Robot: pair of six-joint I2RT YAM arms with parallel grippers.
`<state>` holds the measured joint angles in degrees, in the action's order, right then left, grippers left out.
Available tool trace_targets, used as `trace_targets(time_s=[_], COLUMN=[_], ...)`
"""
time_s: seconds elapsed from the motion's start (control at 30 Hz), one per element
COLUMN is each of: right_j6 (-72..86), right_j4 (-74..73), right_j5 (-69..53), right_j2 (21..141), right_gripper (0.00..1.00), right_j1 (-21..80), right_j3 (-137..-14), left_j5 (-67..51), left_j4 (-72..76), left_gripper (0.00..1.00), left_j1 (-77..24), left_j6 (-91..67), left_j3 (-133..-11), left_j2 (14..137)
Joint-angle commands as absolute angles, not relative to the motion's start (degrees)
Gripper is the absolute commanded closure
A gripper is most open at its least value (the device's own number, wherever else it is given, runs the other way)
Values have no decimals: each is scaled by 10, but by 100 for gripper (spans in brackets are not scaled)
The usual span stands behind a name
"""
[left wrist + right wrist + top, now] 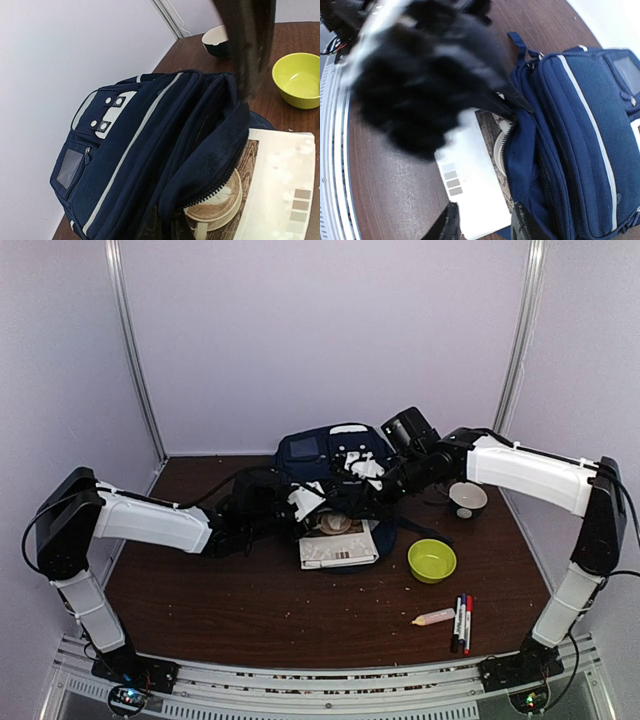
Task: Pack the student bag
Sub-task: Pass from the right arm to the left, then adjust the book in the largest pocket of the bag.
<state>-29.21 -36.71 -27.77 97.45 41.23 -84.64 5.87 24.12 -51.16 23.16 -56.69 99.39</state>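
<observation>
Nearest you is the metal rail [320,685] with both arm bases bolted on, left and right. Just past it, on the near right of the brown table [230,610], is a bunch of markers [461,622], side by side, ends pointing near and far. A small cream tube [434,617] lies just left of them. Further in on the right is a green bowl [432,560], upright, nothing visible in it. Beyond that, far right, is a dark bowl [467,499] with a white inside, close under your right arm.

The backpack [140,150] is at the far middle of the table, lying on its back. Its front pockets face up and its zipped mouth faces the near side, gaping. A book [280,190] lies flat at that mouth, its far part tucked under the navy rim and the rest out on the table. Its cover shows a coffee cup picture.

Your left gripper [167,226] reaches in from the left. The fingers are narrow and look pinched on the fabric edge of the backpack mouth, next to the zip. The right wrist view shows its tips on that rim, but blurred.

Your right gripper [486,225] comes in from the far right, over the near side of the backpack. Its fingers are spread wide, nothing between them, with the book edge and table below.
</observation>
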Motion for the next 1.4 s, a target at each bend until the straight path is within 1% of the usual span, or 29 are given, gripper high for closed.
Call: trace_targets(time_s=[0.0, 0.07, 0.17, 0.3, 0.4, 0.57, 0.7, 0.97, 1.2, 1.37], right_j6=[-340, -361, -405, -445, -445, -437, -426, -399, -378, -399], right_j4=[-401, -412, -430, -434, -397, -348, -332, -300, -217, -149], right_j5=[-332, -326, -320, -284, -241, -174, -129, -67, 38, 106], right_j2=[901, 891, 886, 904, 928, 977, 1013, 1066, 1098, 1119], right_gripper=[60, 60, 65, 82, 92, 98, 100, 100, 100, 100], right_j1=[417, 422, 440, 491, 527, 543, 542, 530, 514, 513], right_j3=[-795, -769, -743, -724, -717, -728, -750, -780, -811, -815], left_j5=[66, 65, 61, 39, 17, -23, -37, -57, -79, -86], left_j4=[275, 275, 286, 282, 274, 261, 249, 220, 203, 190], left_gripper=[100, 100, 100, 100, 100, 100, 100, 100, 100, 100], left_j1=[-510, -510, -508, -499, -493, -482, -474, -472, -472, -472], left_j6=[199, 189, 170, 139, 121, 84, 73, 70, 68, 69], left_j3=[-587, -590, -587, -594, -600, -607, -611, -624, -629, -637], left_j2=[1002, 1004, 1005, 1009, 1007, 999, 994, 989, 975, 958])
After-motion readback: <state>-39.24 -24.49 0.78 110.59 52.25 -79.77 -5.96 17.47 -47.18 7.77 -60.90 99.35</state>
